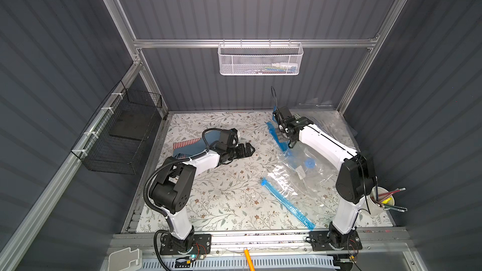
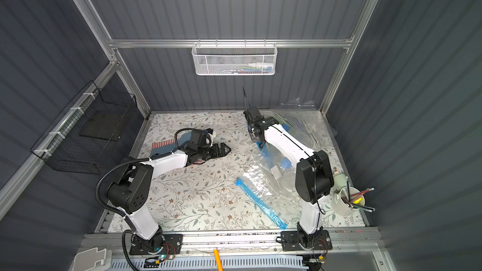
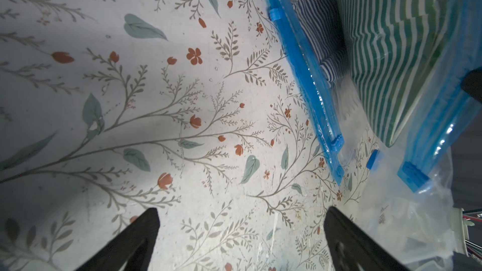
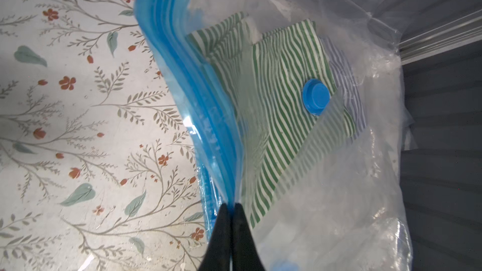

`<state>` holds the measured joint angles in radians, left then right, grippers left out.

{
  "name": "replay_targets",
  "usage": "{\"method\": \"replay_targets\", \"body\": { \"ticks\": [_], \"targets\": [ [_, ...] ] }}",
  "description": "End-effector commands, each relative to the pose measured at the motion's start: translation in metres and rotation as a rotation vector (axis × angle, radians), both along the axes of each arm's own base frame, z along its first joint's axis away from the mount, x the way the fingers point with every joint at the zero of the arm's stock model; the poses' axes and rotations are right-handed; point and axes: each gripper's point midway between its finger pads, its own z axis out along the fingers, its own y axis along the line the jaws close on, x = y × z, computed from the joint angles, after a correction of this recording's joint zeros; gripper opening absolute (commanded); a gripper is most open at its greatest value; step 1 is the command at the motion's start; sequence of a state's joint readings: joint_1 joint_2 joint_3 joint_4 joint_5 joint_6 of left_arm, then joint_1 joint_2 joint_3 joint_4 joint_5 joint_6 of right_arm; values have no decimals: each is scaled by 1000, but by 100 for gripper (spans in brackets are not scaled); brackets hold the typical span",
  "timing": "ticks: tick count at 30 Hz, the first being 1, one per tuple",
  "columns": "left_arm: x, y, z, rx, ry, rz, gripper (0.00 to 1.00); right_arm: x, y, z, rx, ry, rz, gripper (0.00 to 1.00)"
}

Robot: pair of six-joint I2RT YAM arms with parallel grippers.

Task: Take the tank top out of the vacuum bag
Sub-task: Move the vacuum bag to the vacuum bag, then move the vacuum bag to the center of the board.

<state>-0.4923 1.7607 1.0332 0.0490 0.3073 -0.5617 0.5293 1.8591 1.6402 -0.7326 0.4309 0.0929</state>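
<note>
Pinching tight, the right gripper (image 4: 230, 208) has its jaws closed flat on the blue zip strip (image 4: 187, 87) of the vacuum bag (image 4: 339, 178), with only that thin plastic edge between them. Look past the strip in the right wrist view and there's the tank top (image 4: 281, 79). I take it to be the green-and-white striped piece, folded inside the bag. The blue valve (image 4: 315, 97) sits over it and a blue-striped garment (image 4: 348, 74) peeks out beneath.

In both top views the bag lies toward the far right corner of the table (image 1: 221, 199). Its strip runs from far to near, and the mouth side faces the middle of the table.

Now the left gripper (image 1: 247, 149): jaws spread wide, holding nothing, poised over the bare floral surface. It points across toward that mouth and is well apart from it. In the left wrist view the tank top (image 3: 391, 35) lies ahead, between two blue lips that look parted, one down on the table and one lifted.

So the right arm is the nearer one, but it's busy holding the bag. My read is that the free left arm has to travel across and in through that gap.

A second bag (image 1: 300, 178), apparently empty, lies flat near the right arm's base, clear of that path.
</note>
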Motion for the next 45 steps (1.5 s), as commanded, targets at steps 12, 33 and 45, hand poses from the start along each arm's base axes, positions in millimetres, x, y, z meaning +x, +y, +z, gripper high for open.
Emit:
{"method": "replay_targets", "body": {
  "ticks": [12,33,45],
  "targets": [
    [-19,18,10,45,-33,15,100,-25,57,-5,141,111,109,0],
    [-26,24,9,68,-44,11,100,-90,-39,-52,-3,161,-260,94],
    [-26,21,13,62,-66,-20,100,-165,-106,-104,134,291,-574,99]
  ]
}}
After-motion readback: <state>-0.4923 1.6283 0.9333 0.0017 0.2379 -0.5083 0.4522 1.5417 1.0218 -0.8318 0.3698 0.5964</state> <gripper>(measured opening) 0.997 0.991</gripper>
